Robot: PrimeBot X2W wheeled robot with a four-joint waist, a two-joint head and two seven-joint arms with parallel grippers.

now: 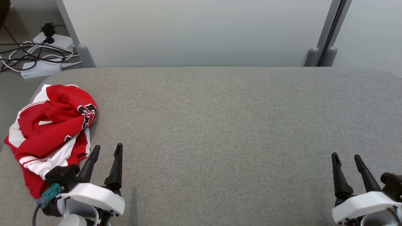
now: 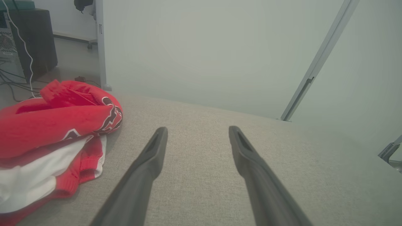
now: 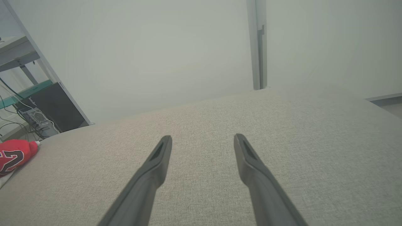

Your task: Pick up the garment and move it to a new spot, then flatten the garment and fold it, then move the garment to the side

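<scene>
The pick-up is not yet begun: the crumpled red and white cloth jersey (image 1: 51, 131) lies at the frame's left, so the open, empty left gripper (image 1: 107, 147) (the right gripper (image 1: 346, 156) is open too) should reach over and pinch it.

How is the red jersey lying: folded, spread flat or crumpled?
Crumpled. The red-and-white jersey sits bunched in a heap on the grey surface, layers lumped unevenly, its number print wrapped over a bulge.

The crumpled red-and-white knit garment (image 1: 50, 125) bears a black, white-edged number (image 3: 14, 158), partly folded under; only "2" reads. Its small white tag (image 1: 45, 122) is illegible.
</scene>
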